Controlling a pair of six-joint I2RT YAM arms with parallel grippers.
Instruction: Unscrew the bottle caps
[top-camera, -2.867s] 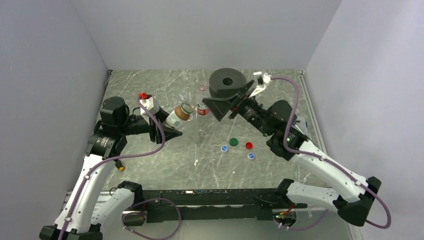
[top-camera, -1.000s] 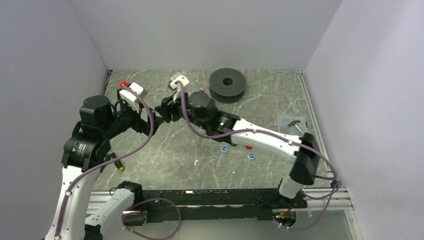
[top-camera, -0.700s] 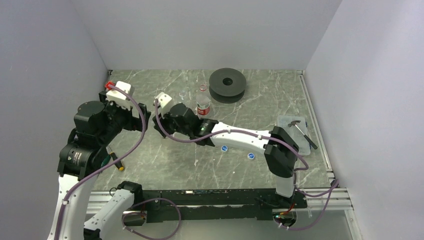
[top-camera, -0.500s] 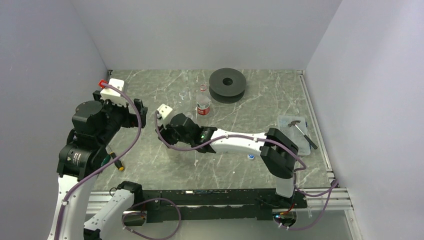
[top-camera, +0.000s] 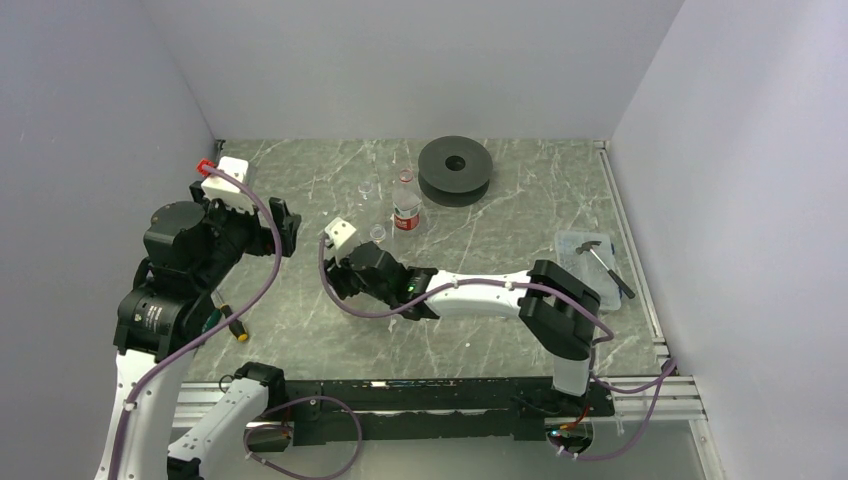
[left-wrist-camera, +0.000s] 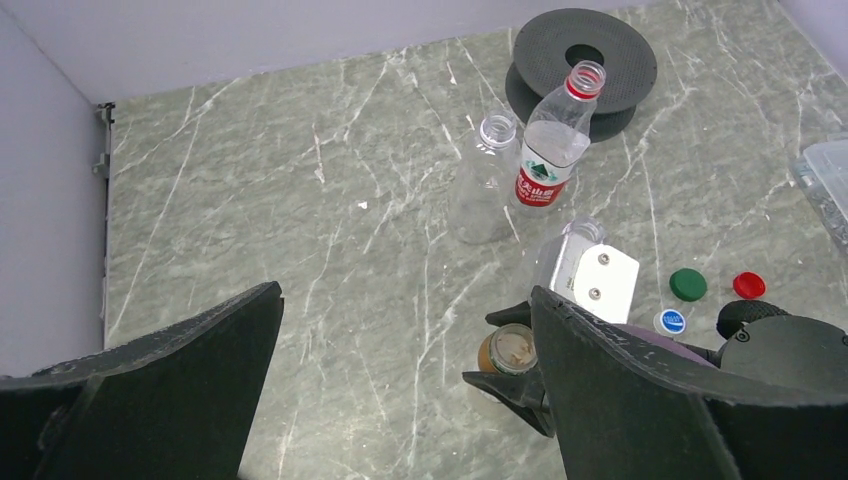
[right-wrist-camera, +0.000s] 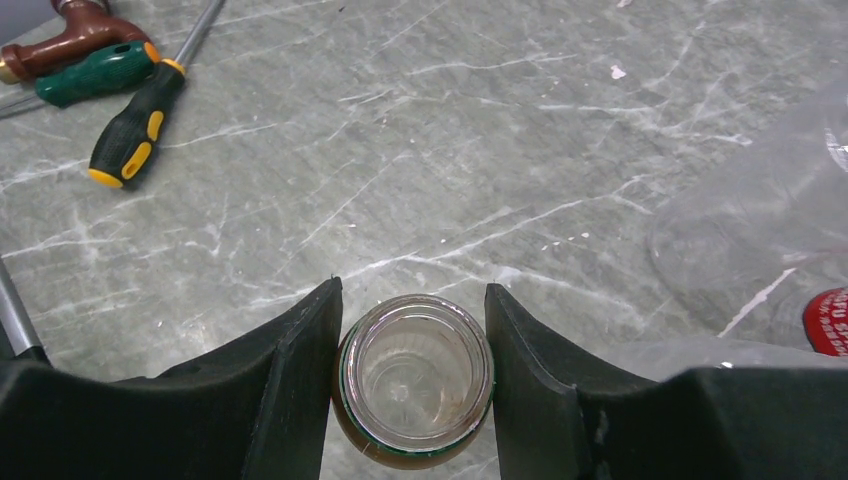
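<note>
The right gripper (right-wrist-camera: 412, 305) squeezes the brown bottle (right-wrist-camera: 415, 385), upright and cap off, near the red-label bottle (left-wrist-camera: 548, 160). The left gripper (left-wrist-camera: 405, 300) is wide open, empty. Next, I think: set it down gently, let go.

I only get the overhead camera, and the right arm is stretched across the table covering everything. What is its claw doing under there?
Observer: The right gripper is closed on a small amber-brown plastic bottle, whose mouth has no cap on it.
Visitor: So where are the caps?
Observer: The left wrist camera shows a green cap, a red cap and a blue-and-white cap lying loose on the grey marble table.
</note>
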